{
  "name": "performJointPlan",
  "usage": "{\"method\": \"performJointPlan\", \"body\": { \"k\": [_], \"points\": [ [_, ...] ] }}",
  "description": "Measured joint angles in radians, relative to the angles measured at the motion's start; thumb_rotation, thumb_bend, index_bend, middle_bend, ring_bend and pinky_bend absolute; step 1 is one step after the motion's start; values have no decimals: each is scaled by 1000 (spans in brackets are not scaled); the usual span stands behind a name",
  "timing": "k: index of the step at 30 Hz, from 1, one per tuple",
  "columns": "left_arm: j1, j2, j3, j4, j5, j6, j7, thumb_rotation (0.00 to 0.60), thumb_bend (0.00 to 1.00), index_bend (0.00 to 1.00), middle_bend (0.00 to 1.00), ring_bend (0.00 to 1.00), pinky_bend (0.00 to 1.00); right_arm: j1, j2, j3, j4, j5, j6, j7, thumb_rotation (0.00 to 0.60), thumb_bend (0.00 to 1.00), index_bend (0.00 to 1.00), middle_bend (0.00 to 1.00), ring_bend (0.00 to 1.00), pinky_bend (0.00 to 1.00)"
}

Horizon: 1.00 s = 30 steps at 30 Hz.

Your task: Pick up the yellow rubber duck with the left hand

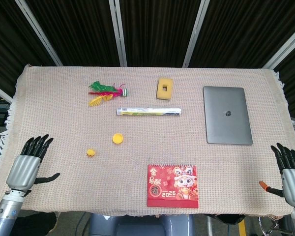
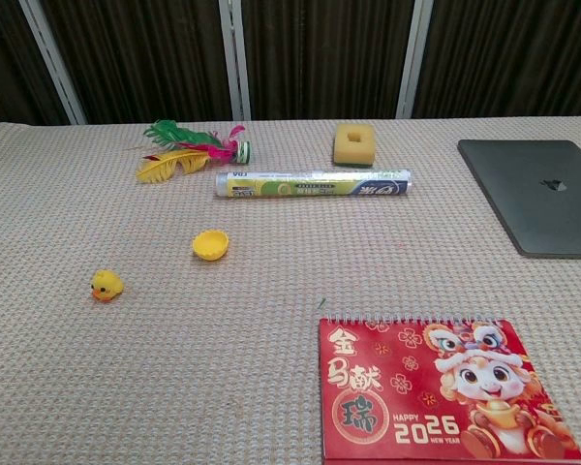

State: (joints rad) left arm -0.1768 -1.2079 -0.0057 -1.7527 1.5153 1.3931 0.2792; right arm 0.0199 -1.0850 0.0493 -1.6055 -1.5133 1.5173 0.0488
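Yellow duck [image 1: 90,153] sits upright on the woven cloth [image 1: 64,98], near the front-left part of the table; nothing touches it; chest view shows its orange beak pointing roughly left.

Risks, judged from this layout: duck is small and rounded, so a large hand closing on it may squeeze it out sideways or roll it across the cloth; fingertips dragging on the weave could snag or bunch the fabric and shift the duck before contact; the yellow cup [image 1: 117,138], similar in colour and just beside the duck toward the back-right, could be mistaken for it or knocked by fingers overshooting; the tube [image 1: 148,112] and feathers [image 1: 105,93] lie further back, probably out of the way.

Left hand [image 1: 30,161] hovers over the front-left table edge, fingers spread and extended, thumb out to the side, holding nothing; duck lies to its right and slightly further back, apart from it, with bare cloth between; approach not yet begun.

Right hand [image 1: 290,167] at the front-right edge, fingers likewise apart, empty; well apart from the duck; calendar [image 1: 172,186] lies between them.
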Motion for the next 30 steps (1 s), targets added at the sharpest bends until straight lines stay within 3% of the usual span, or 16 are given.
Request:
{"method": "performJointPlan", "body": {
  "k": [25,30],
  "points": [
    [-3,0,-4,2,-4,-2,0,469,45,22,0,0,0,-2,1,0,-4,5,-2,1,600,0,38,0,0,0],
    [-10,-2,-10,3,-7,-7,16,468,79,80,0,0,0,-5,4,0,-2,5,2,9,600,0,38,0,0,0]
  ]
}}
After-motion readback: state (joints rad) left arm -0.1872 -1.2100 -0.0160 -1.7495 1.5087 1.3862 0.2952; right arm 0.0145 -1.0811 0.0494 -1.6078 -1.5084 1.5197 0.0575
